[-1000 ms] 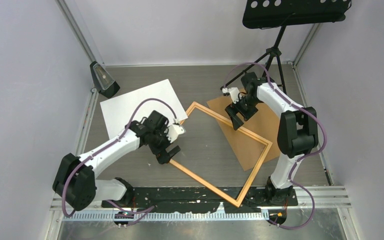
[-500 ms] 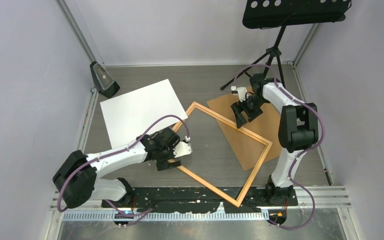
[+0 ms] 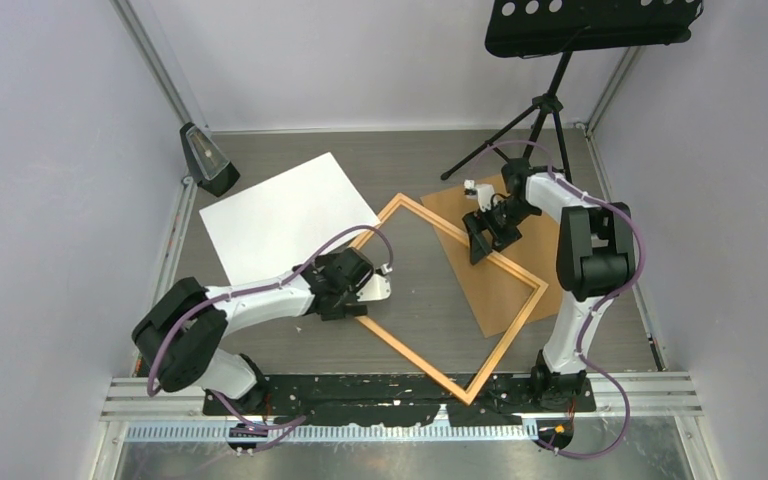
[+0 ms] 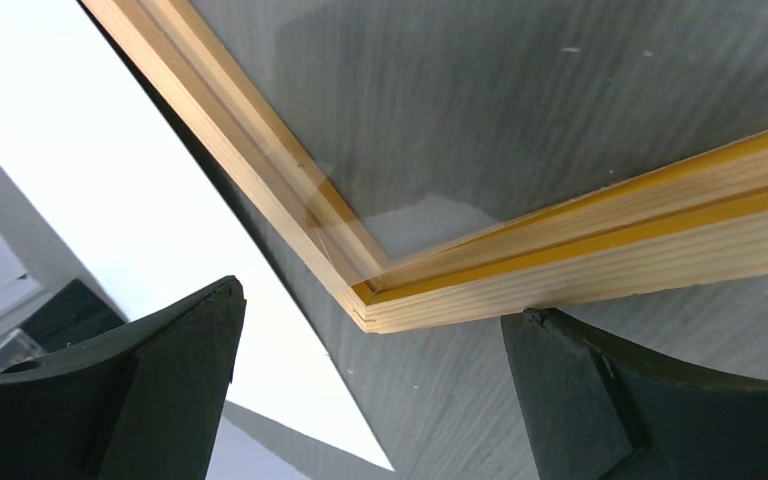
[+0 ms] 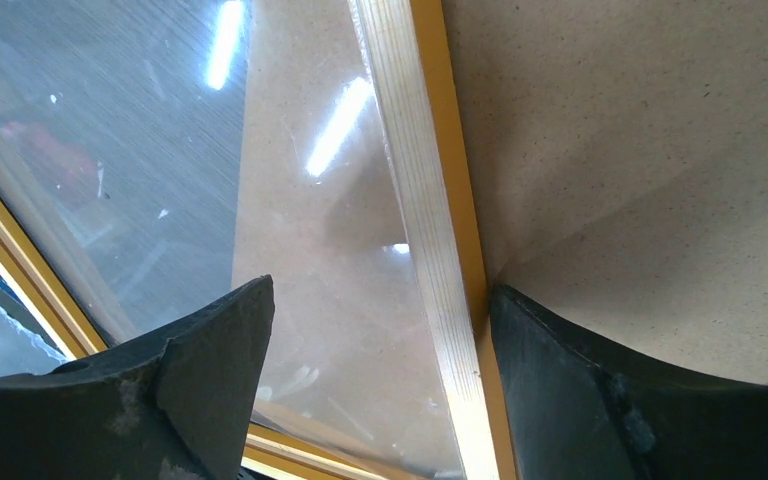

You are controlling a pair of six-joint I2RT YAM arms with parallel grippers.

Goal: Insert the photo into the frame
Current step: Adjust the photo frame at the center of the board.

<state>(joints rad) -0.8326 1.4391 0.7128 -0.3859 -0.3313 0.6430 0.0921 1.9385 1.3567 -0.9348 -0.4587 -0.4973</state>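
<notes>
The photo (image 3: pixel 285 215) lies white side up at the back left of the table; a white wedge of the photo (image 4: pixel 110 200) shows in the left wrist view. The orange frame (image 3: pixel 508 340) lies flat like a diamond, partly over the brown backing board (image 3: pixel 505 270). My left gripper (image 3: pixel 355 305) is open around the frame's left corner (image 4: pixel 370 310), its right finger (image 4: pixel 580 390) against the outer edge. My right gripper (image 3: pixel 485 235) is open astride the far rail (image 5: pixel 420 150), one finger over the clear sheet (image 5: pixel 160 150), the other on the board (image 5: pixel 640 150).
A tripod music stand (image 3: pixel 550 100) rises at the back right, its black desk (image 3: pixel 590 25) overhanging the table. A small black wedge-shaped object (image 3: pixel 205 160) sits in the back left corner. Walls close in on three sides.
My left gripper has moved slightly back at the frame's left corner and dropped low. The frame has turned slightly. My right gripper has come down a little.
</notes>
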